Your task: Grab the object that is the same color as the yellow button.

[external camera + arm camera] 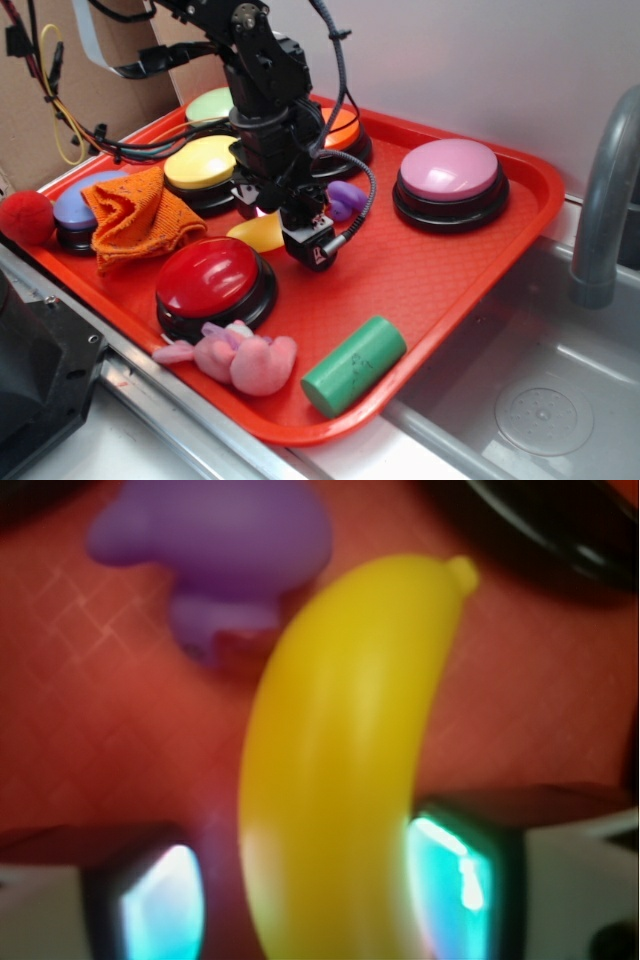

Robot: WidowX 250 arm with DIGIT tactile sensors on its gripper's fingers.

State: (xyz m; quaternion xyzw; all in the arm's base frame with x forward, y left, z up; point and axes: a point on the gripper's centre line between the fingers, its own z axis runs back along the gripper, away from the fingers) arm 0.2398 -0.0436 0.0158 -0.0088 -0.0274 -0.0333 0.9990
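So there's a big red plastic tray [520, 215] with a bunch of dome buttons on it: a red button [212, 276] near the front, a pink button [450, 175] off to the right, an orange button [345, 130] and a light-green button [212, 103] at the back, plus a lilac button [72, 208] on the left, half buried under a crumpled orange cloth [135, 215]. A red pom-pom ball [26, 217] hangs at the tray's left edge. Up front, a pink plush toy [240, 355] sits beside a green cylinder [355, 364]. A small purple toy [215, 550] lies mid-tray. A grey sink [545, 385] and faucet [605, 200] are on the right.
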